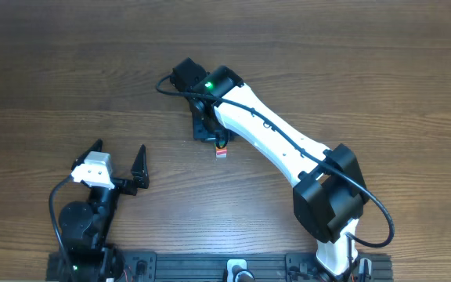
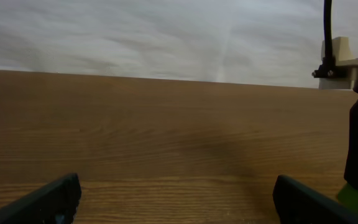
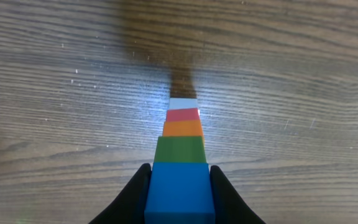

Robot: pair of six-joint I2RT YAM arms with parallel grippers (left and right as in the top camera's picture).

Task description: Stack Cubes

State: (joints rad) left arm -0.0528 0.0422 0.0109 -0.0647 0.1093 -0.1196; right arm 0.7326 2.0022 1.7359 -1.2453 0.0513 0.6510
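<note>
Top view: the right arm (image 1: 280, 141) stretches from its base at the near right diagonally up to the middle of the desk (image 1: 366, 63). Its wrist is bent over so the right end effector (image 1: 210, 131) points straight down, and a bit of the stack (image 1: 221, 152) peeks out just beside it. The left arm (image 1: 92, 207) sits folded up at the near left, well apart from the cubes, with the left end effector (image 1: 118, 159) spread wide.

Left wrist view: that end effector hangs level over the wood, its fingers (image 2: 48, 199) far apart.

Right wrist view: looking down the stack, from the bottom it goes white cube (image 3: 183, 102), red cube (image 3: 183, 114), orange cube (image 3: 183, 128), green cube (image 3: 180, 149), then blue cube (image 3: 179, 190) on top. The right end effector's fingers are pinching the blue cube from both sides.
</note>
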